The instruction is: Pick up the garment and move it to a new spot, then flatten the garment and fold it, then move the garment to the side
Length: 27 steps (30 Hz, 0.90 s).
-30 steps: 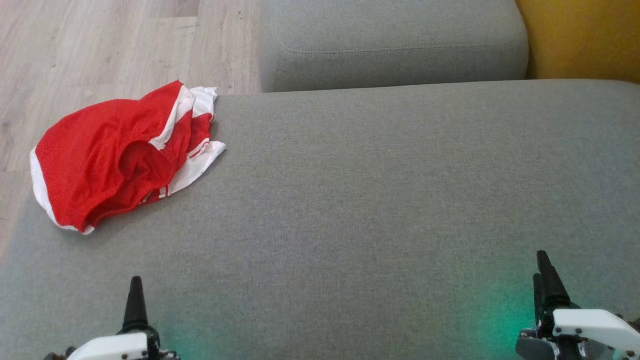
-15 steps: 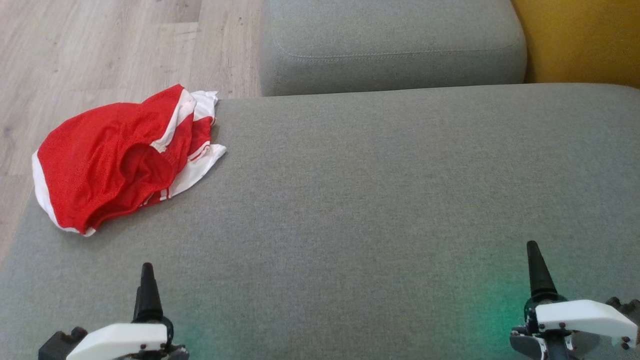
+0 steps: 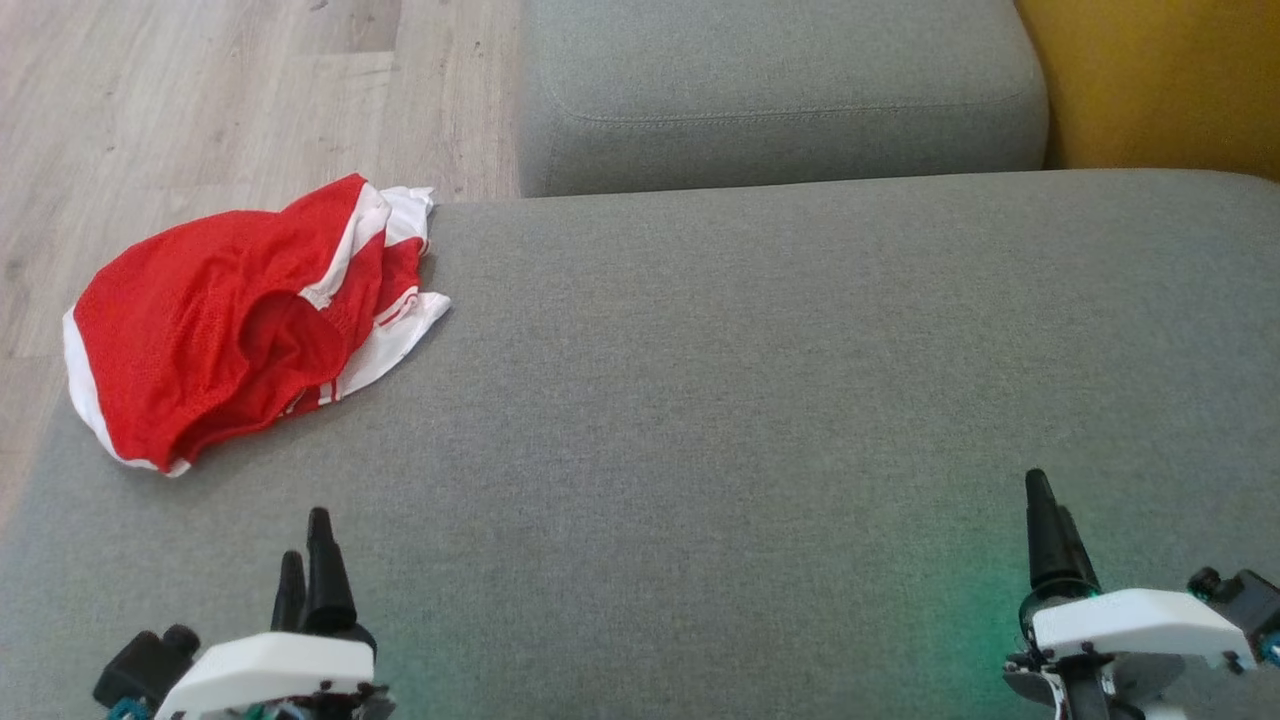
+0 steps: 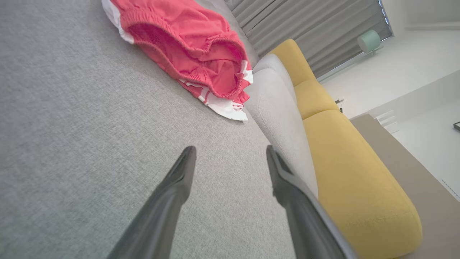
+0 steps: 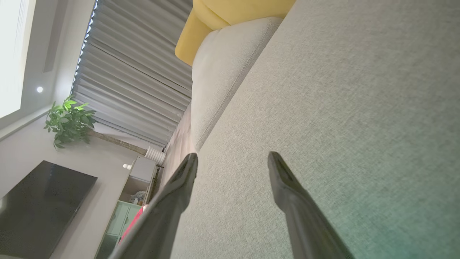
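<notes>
The garment (image 3: 230, 315) is a pair of red mesh shorts with white trim, crumpled at the far left corner of the grey sofa seat (image 3: 750, 380), partly hanging over its left edge. The left wrist view has the garment (image 4: 190, 54) ahead of the fingers, elastic waistband showing. My left gripper (image 3: 305, 560) stands open at the lower left, well short of the shorts, with nothing between its fingers (image 4: 179, 180). My right gripper (image 3: 1045, 525) is open at the lower right over bare cushion, far from the garment; its fingers (image 5: 284, 183) hold nothing.
A second grey cushion (image 3: 780, 90) lies beyond the seat, with a yellow cushion (image 3: 1160, 80) to its right. Wooden floor (image 3: 200, 90) runs along the left side. A plant (image 5: 70, 120), curtains and a dark screen (image 5: 39, 201) appear in the right wrist view.
Both grippers have crept forward over the seat, the left one drifting right, the right one drifting left. The garment lies as before.
</notes>
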Tool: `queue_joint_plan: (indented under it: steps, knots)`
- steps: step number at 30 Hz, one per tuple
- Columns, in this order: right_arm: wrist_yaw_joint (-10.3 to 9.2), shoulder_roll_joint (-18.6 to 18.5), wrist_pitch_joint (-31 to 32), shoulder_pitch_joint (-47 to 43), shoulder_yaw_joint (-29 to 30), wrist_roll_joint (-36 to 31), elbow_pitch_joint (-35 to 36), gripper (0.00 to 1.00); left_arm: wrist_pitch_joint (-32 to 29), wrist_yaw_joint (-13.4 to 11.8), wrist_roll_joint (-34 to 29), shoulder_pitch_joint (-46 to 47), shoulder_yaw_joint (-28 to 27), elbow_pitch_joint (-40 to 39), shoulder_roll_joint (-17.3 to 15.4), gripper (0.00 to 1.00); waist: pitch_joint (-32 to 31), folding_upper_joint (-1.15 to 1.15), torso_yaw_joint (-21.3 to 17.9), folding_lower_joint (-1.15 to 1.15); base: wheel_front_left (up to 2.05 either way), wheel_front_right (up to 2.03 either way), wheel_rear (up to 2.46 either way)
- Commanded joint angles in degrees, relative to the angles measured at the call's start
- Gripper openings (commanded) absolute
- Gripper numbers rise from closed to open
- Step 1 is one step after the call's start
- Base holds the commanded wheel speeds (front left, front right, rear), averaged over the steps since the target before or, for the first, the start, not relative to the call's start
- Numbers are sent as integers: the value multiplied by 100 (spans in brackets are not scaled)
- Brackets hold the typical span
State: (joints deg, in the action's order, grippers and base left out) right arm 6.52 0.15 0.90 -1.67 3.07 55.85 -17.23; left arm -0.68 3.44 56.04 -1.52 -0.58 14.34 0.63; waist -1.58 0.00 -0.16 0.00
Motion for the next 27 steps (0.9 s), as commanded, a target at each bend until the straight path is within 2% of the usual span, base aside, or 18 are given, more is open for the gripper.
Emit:
queue_joint_plan:
  steps: [1,27]
  knots:
    - [37,-97,-117,217,-110,-218,245,100,86,-42,-218,144,2,-250,-37,100,-3,0,2,0,0,0,0]
    - [56,-165,-600,216,-563,-1982,439,100,572,-357,-1993,112,476,-552,-115,100,-147,0,9,0,0,0,0]
